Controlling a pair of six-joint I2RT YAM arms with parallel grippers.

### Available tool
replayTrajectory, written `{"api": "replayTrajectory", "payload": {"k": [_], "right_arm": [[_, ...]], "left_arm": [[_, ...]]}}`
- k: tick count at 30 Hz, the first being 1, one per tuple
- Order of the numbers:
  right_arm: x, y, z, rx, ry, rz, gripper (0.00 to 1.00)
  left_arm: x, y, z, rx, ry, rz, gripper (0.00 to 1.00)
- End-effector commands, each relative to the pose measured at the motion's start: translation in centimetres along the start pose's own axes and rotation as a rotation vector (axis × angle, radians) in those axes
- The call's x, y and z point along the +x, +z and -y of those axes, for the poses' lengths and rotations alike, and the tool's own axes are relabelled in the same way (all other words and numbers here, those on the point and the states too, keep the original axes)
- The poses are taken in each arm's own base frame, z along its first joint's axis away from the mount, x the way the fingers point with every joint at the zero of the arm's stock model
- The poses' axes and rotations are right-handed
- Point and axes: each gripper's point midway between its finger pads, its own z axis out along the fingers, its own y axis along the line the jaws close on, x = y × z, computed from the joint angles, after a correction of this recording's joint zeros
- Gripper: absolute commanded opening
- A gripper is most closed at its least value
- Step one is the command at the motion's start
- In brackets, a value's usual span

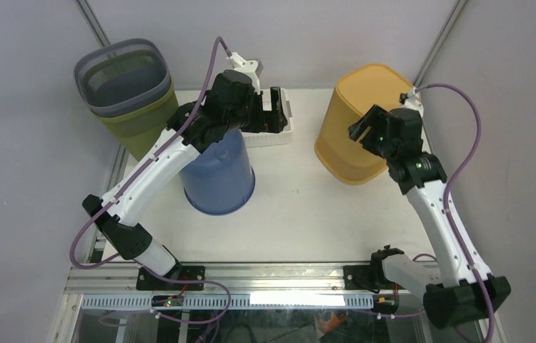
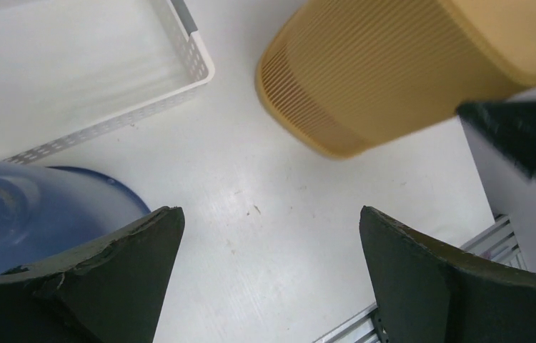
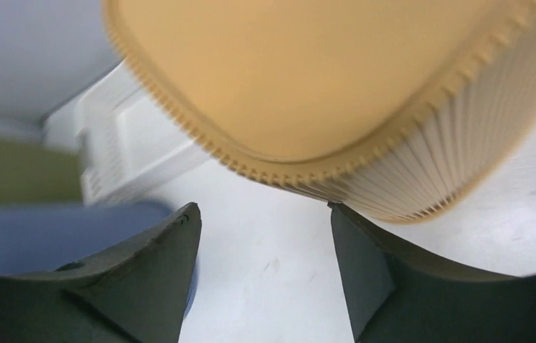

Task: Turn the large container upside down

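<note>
The white table point(image 1: 294, 214) lay under both pincers. The large yellow container point(image 1: 354, 125) stood on it bottom up, its closed base on top and its ribbed wall flaring down to the tabletop. It was just in front of the right pincer point(image 3: 264, 209) and well off to the right of the left pincer point(image 2: 271, 214). The right pincer's fingers were apart with only bare table between them, gripping nothing. From the right wrist view, whether a fingertip brushed the ribbed wall could not be told.

A blue bucket point(image 1: 219, 179), also bottom up, sat below and just behind the left pincer, under that arm. A grey slatted bin point(image 1: 122, 75), nested in an olive-green one point(image 1: 140, 128), stood far to the left of the left pincer, on the table's left edge. A shallow white perforated tray point(image 2: 72, 71) lay just ahead of and below the left pincer, whose fingers were spread wide and held nothing.
</note>
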Motion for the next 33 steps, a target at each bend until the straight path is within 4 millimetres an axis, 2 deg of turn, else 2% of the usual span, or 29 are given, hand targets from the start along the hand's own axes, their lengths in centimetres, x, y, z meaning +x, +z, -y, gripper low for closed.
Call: {"api": "replayTrajectory", "payload": {"k": [1,3,4,6,9,11,12,14,17,19,21,24,26,28,30,33], "right_arm": [[-7.9,1.8,6.8,0.343,0.041,0.215,0.71],[-8.9,2.6,6.9,0.346,0.039,0.191,0.70],[-9.1,2.9,5.9,0.307,0.024,0.165,0.69],[-8.9,3.4,2.5,0.157,-0.010,0.128,0.67],[-5.8,3.3,-3.6,-0.028,-0.110,0.091,0.68],[-2.7,3.7,-6.3,-0.070,-0.173,0.042,0.69],[-1.4,4.2,-6.9,-0.072,-0.185,0.016,0.69],[0.0,5.9,-6.3,-0.032,-0.193,-0.030,0.69],[0.1,8.5,-4.1,0.088,-0.249,-0.033,0.70],[-1.4,10.2,-0.6,0.222,-0.252,-0.036,0.70],[-3.8,11.3,2.8,0.304,-0.216,-0.025,0.70],[-7.7,11.8,7.3,0.410,-0.191,0.054,0.70],[-9.4,11.8,9.1,0.453,-0.174,0.066,0.70],[-10.4,11.4,9.8,0.475,-0.155,0.069,0.70],[-10.9,10.7,8.9,0.438,-0.141,0.090,0.70],[-10.3,10.3,6.7,0.322,-0.101,0.088,0.70]], "left_arm": [[-0.6,-2.4,-0.3,0.003,0.000,0.053,0.99],[0.0,-2.7,-0.6,0.003,0.000,0.044,0.99],[0.3,-2.8,-0.8,0.001,0.001,0.038,0.99],[0.8,-3.0,-1.0,0.002,0.002,0.031,0.99],[1.0,-3.6,-0.9,0.027,0.005,0.042,0.99],[1.4,-3.5,-0.8,0.036,0.010,0.034,0.99],[1.5,-3.3,-0.9,0.034,0.010,0.030,0.99],[1.7,-3.3,-1.1,0.029,0.009,0.026,0.99],[1.9,-3.6,-1.3,0.026,0.008,0.029,0.99],[1.8,-4.2,-1.5,0.028,0.011,0.037,0.99],[1.5,-5.0,-1.6,0.031,0.009,0.054,0.99],[0.8,-6.1,-1.8,0.033,0.008,0.084,0.99],[0.7,-6.5,-1.8,0.036,0.008,0.092,0.99],[0.8,-6.8,-1.9,0.035,0.007,0.089,0.99],[1.1,-6.8,-2.1,0.031,0.005,0.083,0.99],[1.6,-6.6,-2.5,0.017,0.001,0.075,0.99]]}}
